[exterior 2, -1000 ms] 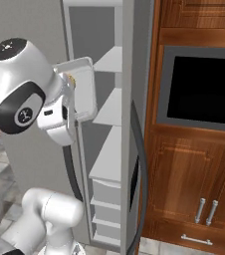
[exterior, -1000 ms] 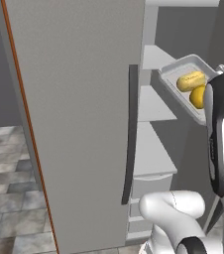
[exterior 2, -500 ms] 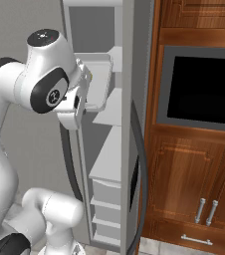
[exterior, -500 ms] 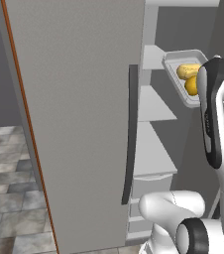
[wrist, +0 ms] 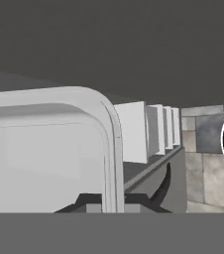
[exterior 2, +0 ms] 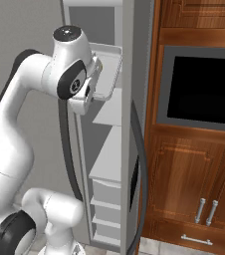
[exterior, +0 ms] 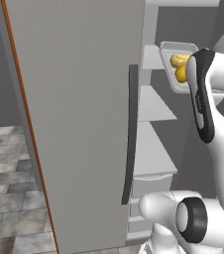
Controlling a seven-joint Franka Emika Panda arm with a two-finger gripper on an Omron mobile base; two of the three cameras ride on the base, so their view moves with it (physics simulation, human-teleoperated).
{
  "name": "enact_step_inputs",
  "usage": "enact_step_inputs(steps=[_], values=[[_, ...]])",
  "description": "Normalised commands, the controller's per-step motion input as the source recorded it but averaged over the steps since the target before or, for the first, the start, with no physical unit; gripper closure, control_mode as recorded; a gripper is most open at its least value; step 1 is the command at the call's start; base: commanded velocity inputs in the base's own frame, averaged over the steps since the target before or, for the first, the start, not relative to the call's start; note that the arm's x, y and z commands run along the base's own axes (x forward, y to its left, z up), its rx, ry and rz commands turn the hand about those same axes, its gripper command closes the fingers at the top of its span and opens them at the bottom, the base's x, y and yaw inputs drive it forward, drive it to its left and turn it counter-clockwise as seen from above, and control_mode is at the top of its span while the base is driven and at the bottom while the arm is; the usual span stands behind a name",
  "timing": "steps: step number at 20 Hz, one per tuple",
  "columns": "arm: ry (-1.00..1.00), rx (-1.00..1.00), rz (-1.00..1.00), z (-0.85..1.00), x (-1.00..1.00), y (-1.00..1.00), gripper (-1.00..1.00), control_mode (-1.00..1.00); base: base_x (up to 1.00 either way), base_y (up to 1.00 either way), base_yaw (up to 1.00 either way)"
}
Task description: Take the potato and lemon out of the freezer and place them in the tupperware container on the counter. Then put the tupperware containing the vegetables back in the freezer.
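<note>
1. Grey stone floor tiles [exterior: 10,198] sit low on the left, beside a wide flat door [exterior: 79,124], which stands shut with its long dark handle [exterior: 129,134] along its right edge.

2. Right of the door, the freezer [exterior: 153,149] shows its pale inner shelves stepping down toward drawers at the bottom.

3. Further right, near the top shelf, the white tupperware container [exterior: 171,54] hangs in the air, tilted. It carries the potato [exterior: 178,60] and, just beside and below it, the lemon [exterior: 181,74].

4. The gripper [exterior 2: 90,85] is clamped on the container's rim – the jaws are pinched narrow on that thin edge, seen close up in the hand view [wrist: 111,149].

5. Wooden cabinets [exterior 2: 194,189] and a dark wall oven [exterior 2: 201,84] stand to the right of the freezer.

6. Risks, as I judge them: the grip is on one edge only, so the container could pivot or slip – and the tilt could roll the lemon or potato out. The container's far corner could also catch a shelf edge or the side wall on the way in.
</note>
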Motion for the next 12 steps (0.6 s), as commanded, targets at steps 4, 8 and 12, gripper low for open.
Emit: enact_step_inputs(steps=[4,8,12], values=[[-0.06,0.04,0.00,0.00,0.69,0.00,1.00,-1.00,0.00,0.00,0.00],[-0.03,0.00,0.00,0.00,0.68,0.00,1.00,-1.00,0.00,0.00,0.00],[-0.03,0.00,0.00,0.00,0.59,-0.01,1.00,-1.00,0.00,0.00,0.00]])
